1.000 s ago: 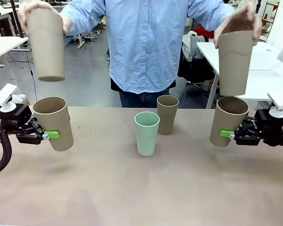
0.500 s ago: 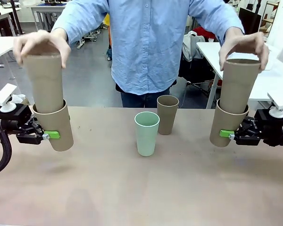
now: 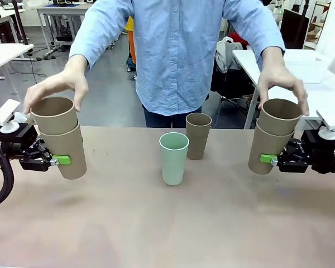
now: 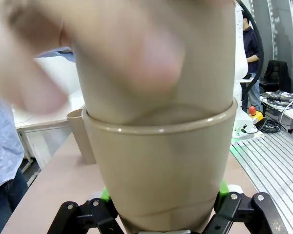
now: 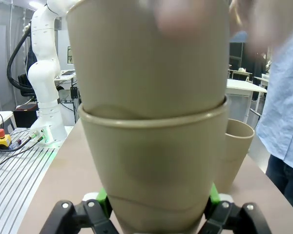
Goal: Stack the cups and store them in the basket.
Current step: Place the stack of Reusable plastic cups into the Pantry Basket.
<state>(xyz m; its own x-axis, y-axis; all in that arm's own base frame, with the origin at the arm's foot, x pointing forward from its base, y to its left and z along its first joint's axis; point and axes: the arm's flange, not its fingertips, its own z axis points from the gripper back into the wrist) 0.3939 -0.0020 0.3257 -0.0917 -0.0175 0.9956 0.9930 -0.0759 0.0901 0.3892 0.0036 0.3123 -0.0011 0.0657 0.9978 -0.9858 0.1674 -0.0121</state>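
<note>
While the front view has the left gripper (image 3: 64, 160) clamped on the left outer cup (image 3: 68, 152) and the right gripper (image 3: 266, 159) on the right outer cup (image 3: 266, 146), mint cup (image 3: 173, 158) standing mid-table, the left wrist view loses the rim of the left inner cup (image 4: 207, 68) behind a blurred hand (image 4: 136, 53), and the right wrist view crops the top of the right inner cup (image 5: 146, 63).

Flat matte pinkish-brown tabletop (image 3: 156, 223), wide, plain surface. Standing directly on it, near middle, toward far edge:
- pale mint green tapered matte tumbler (image 3: 173, 158), upright, mouth up;
- tan-brown tapered matte tumbler (image 3: 198, 135), upright, mouth up, just behind and right of mint tumbler; contact between the two not determinable.
</note>
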